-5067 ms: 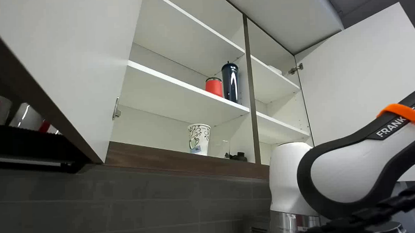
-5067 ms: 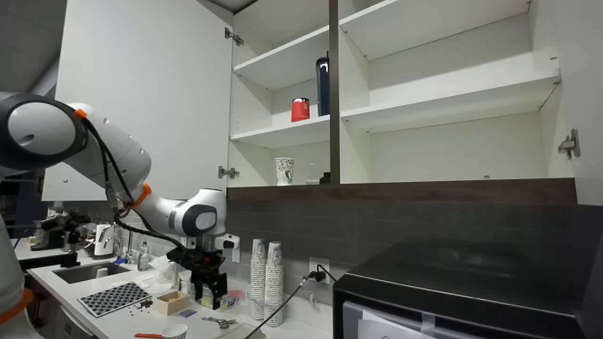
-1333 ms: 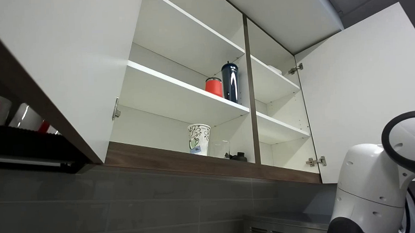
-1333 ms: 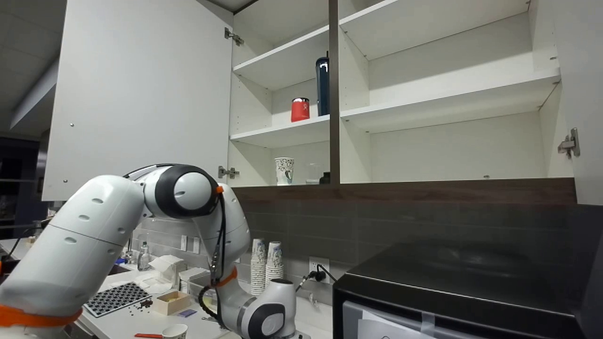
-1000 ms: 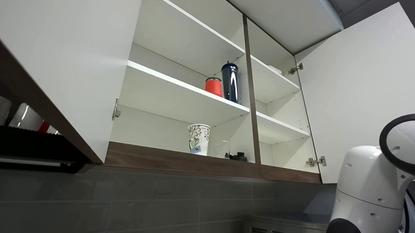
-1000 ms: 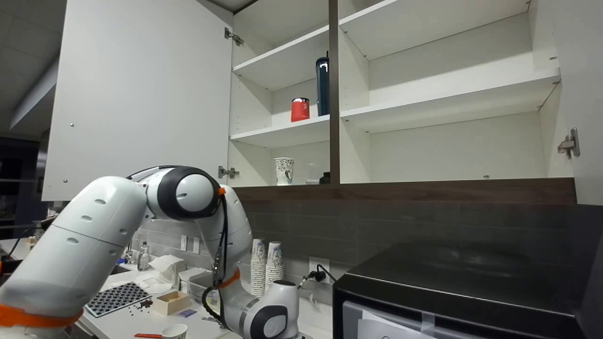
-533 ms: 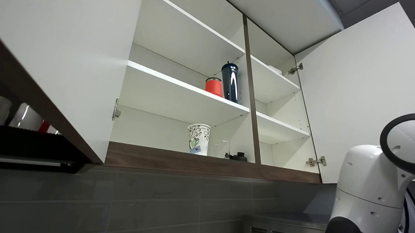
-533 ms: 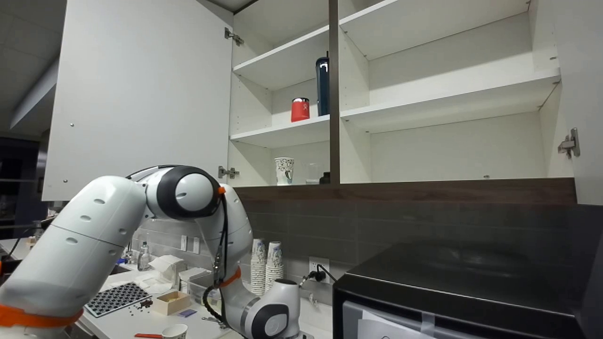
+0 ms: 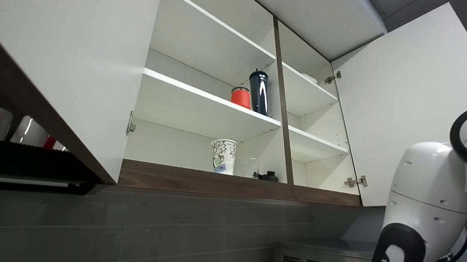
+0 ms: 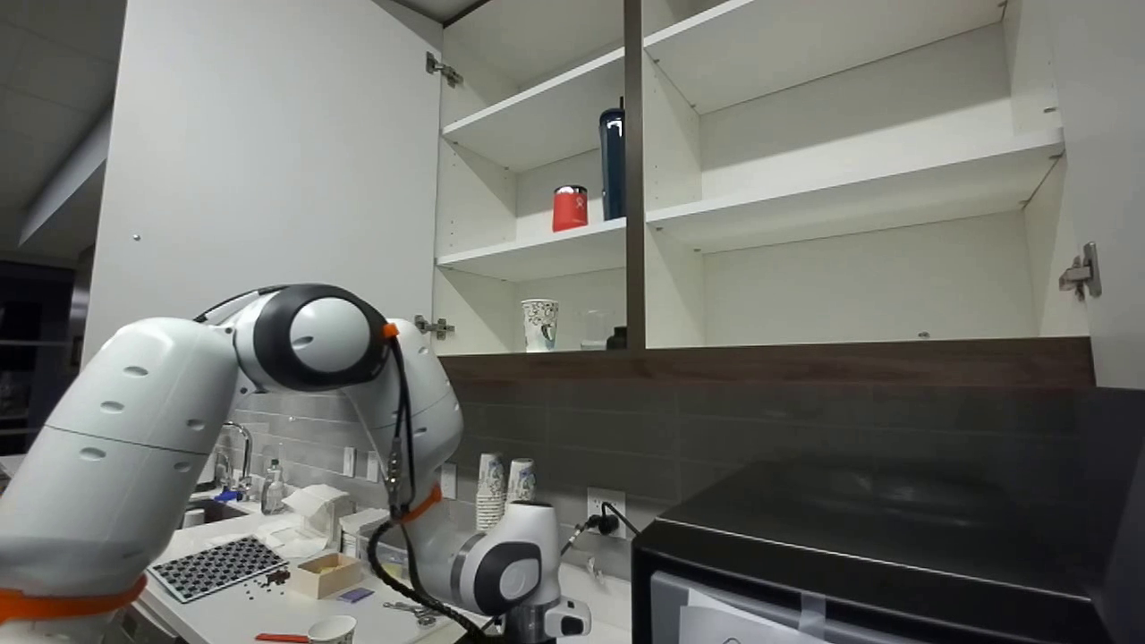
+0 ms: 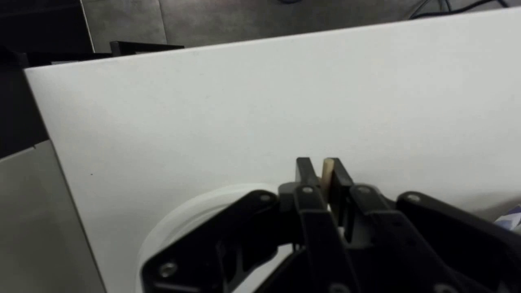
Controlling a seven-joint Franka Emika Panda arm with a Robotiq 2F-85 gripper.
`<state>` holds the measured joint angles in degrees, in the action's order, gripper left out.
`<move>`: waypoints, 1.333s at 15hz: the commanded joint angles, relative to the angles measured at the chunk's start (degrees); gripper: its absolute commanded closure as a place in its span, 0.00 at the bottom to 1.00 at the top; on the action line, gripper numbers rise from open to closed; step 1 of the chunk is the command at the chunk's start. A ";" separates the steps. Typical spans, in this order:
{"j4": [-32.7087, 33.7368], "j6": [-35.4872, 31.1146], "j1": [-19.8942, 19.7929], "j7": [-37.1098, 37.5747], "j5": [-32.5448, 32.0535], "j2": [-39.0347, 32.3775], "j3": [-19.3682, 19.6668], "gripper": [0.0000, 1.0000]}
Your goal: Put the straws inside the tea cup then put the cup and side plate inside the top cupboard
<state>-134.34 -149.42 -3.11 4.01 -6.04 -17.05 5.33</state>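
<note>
1. Losing the straws (image 11: 328,175) is your likeliest trouble: the gripper (image 11: 318,167) is narrow, pinched on what look like thin tan ones, and with so little to bite on, a twist could drop them
2. Lowered at a slant, they might catch a rim and tip the speckled cup (image 10: 332,630), which stands on the near part of the surface (image 10: 246,615) in an exterior view; it is cut off, so you cannot be sure it is the tea cup
3. You could also bump the round white dish (image 11: 189,207), perhaps the side plate, because the gripper hides much of it in the wrist view
4. Later, a hurried lift to the open top cupboard (image 10: 859,361) could spill your load
5. Compared with half a second ago, your arm (image 10: 116,465) sits higher and farther left in an exterior view; the gripper, in sight over the surface five seconds ago, now falls mostly below that view's edge
6. The speckled cup and cupboard contents have not moved
</note>
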 commanded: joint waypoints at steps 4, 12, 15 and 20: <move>-8.57 9.94 2.25 -8.15 -8.86 15.79 -1.43 0.97; -9.04 12.75 2.33 -9.86 -7.39 19.86 -3.57 0.88; -10.01 13.30 2.69 -10.08 -9.64 21.63 -4.12 0.97; -10.80 15.88 3.35 -10.14 -18.16 25.00 -6.57 0.97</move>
<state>-143.74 -136.43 -0.33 -5.78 -19.76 4.69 0.00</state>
